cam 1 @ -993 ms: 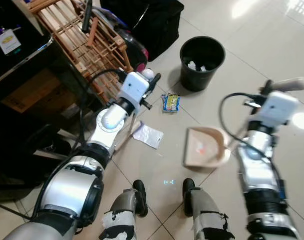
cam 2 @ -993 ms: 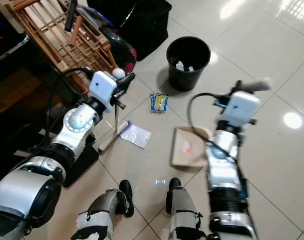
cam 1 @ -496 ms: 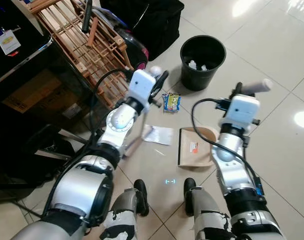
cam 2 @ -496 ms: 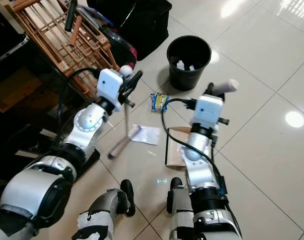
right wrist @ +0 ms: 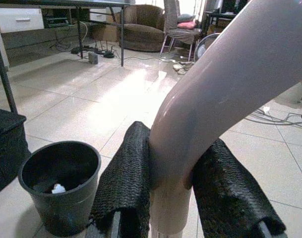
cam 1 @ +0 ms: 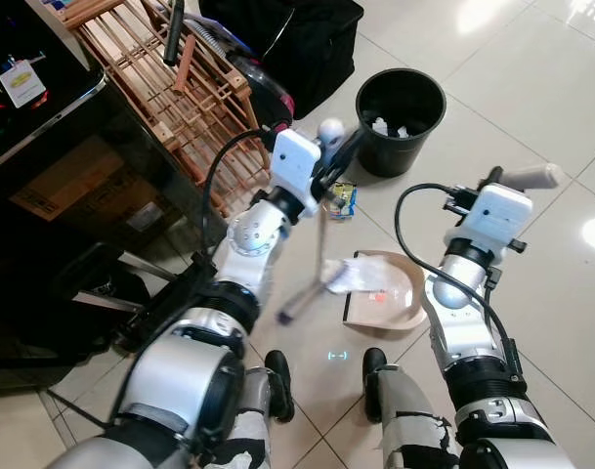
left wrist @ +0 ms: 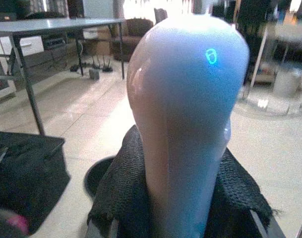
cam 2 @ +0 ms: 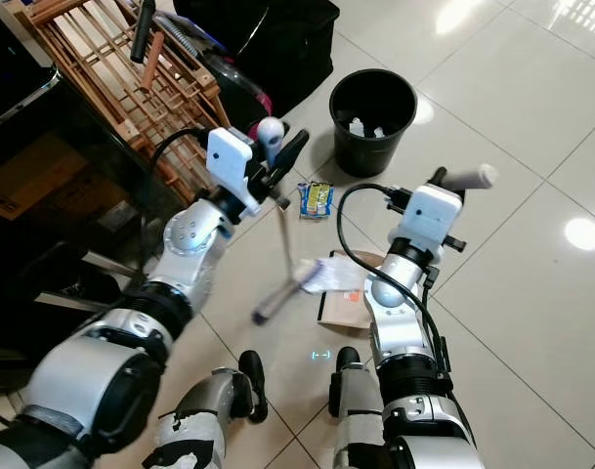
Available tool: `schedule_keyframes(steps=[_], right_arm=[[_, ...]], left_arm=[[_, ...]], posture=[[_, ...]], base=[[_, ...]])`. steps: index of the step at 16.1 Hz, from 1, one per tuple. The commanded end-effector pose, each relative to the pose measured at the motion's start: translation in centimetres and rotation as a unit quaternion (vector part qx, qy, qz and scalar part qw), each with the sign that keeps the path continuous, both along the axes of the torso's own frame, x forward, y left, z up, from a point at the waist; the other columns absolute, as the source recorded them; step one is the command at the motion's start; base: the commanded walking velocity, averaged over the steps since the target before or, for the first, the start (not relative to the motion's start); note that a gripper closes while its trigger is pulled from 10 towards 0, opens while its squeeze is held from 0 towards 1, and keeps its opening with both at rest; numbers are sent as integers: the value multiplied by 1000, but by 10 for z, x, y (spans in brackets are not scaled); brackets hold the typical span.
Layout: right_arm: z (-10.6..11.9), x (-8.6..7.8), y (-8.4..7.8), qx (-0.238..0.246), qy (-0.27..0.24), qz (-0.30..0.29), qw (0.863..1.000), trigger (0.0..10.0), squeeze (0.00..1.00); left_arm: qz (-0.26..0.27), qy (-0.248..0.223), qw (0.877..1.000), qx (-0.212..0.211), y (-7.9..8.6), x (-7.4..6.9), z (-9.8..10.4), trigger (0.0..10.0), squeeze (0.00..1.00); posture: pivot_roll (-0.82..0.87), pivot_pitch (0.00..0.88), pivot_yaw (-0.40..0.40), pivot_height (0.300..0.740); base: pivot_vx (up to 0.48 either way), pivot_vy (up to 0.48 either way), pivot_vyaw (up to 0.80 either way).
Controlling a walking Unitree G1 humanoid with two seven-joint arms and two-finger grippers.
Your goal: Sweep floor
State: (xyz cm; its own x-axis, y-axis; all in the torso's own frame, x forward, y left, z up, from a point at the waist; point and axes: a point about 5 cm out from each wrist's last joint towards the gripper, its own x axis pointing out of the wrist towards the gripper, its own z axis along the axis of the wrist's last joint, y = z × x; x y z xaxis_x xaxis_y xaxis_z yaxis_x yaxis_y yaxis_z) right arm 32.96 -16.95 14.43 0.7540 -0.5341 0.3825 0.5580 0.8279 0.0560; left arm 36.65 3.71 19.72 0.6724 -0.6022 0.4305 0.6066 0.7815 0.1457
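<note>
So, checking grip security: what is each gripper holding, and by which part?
Left gripper clamps the broom near its rounded handle top; right gripper clamps the dustpan handle at its bend.

the shiny tile floor (cam 1: 531, 88) holds a black bin (cam 1: 400, 122), a small snack packet (cam 1: 342, 198), a tan dustpan (cam 1: 387, 301) with white paper (cam 1: 348, 280) at its edge, and a black bag (cam 1: 297, 44).

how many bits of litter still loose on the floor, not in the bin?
2: a white paper at the dustpan mouth by the broom, and a snack wrapper near the black bin. More may be hidden behind the arms.
</note>
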Motion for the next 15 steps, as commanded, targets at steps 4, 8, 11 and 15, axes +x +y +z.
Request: schedule_keyframes(steps=[4,8,11,15], right_arm=[[-33,-7,4,29,67,-2,997,10000,0],[-36,-6,3,31,73,3,997,10000,0],[-38,-4,1,28,79,8,996,10000,0],[-39,-1,-7,26,86,10,996,10000,0]], left_arm=[[-23,-25,996,-84,-10,-2,26,10000,0],[-49,-63,991,-108,-5,-1,54,10000,0],[-72,-90,990,-82,15,0,70,10000,0],[-78,-100,990,-63,49,-1,84,10000,0]], posture=[[33,471,157,740],[50,465,157,740],[55,439,151,740],[72,409,136,740]], base=[[0,0,0],[0,0,0],[0,0,0],[0,0,0]])
